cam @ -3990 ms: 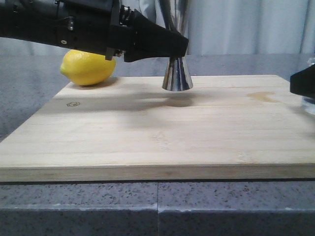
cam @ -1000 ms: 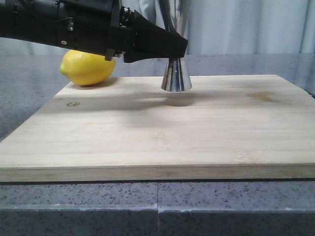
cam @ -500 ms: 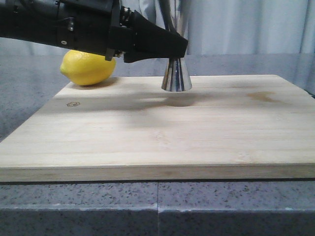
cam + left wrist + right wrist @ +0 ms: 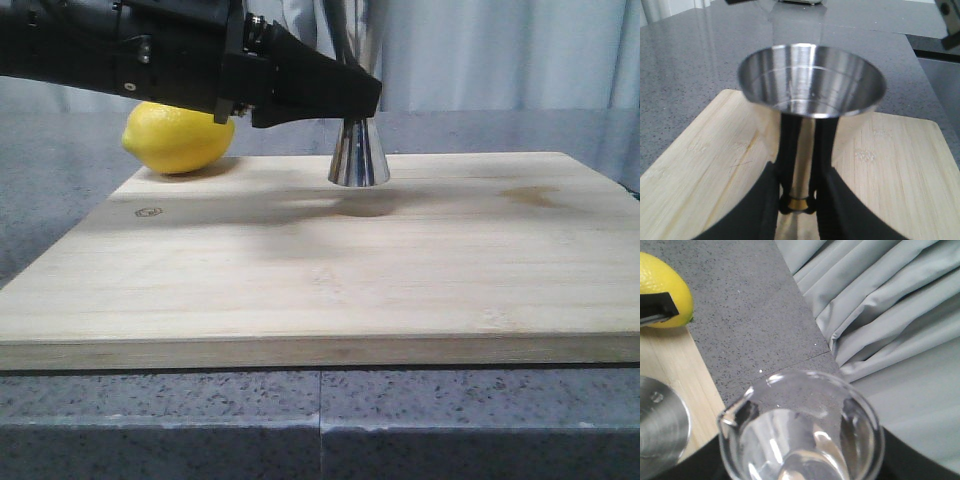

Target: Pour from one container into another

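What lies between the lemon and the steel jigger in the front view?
The left hand crosses that gap in the front view, closed on the jigger; beneath it, by the lemon, only bare board.

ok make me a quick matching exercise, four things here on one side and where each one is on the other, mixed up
Things:
1. steel jigger
2. lemon
3. glass beaker
4. cutting board

Places:
a. lying on the grey counter
b. held up in the right claw
c. at the board's far left corner
d. upright just above the board, gripped at its waist by the left claw

Pairs: 1-d, 2-c, 3-b, 4-a
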`<control>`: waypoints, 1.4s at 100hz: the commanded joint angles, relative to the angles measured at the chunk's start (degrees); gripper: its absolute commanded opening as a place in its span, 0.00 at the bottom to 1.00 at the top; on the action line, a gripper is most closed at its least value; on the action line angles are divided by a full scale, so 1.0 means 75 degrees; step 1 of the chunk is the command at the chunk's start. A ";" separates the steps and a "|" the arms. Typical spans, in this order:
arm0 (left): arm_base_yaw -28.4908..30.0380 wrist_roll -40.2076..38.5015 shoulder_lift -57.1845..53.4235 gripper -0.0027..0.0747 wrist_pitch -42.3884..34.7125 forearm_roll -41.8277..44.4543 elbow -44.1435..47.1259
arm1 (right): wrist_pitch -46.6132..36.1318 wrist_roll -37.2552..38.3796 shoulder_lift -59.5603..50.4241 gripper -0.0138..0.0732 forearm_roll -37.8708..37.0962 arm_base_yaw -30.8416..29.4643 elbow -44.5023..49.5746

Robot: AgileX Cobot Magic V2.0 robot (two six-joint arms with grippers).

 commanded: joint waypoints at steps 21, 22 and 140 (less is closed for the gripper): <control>-0.0004 -0.0011 -0.0299 0.06 0.0466 -0.0466 -0.0216 | -0.0501 -0.0036 -0.0211 0.48 -0.0654 0.0222 -0.0286; -0.0004 -0.0011 -0.0299 0.06 0.0466 -0.0466 -0.0216 | -0.0501 -0.0036 -0.0211 0.48 -0.0654 0.0222 -0.0286; -0.0004 -0.0011 -0.0299 0.06 0.0355 -0.0466 -0.0216 | -0.0542 -0.0048 -0.0211 0.48 -0.1456 0.0222 -0.0286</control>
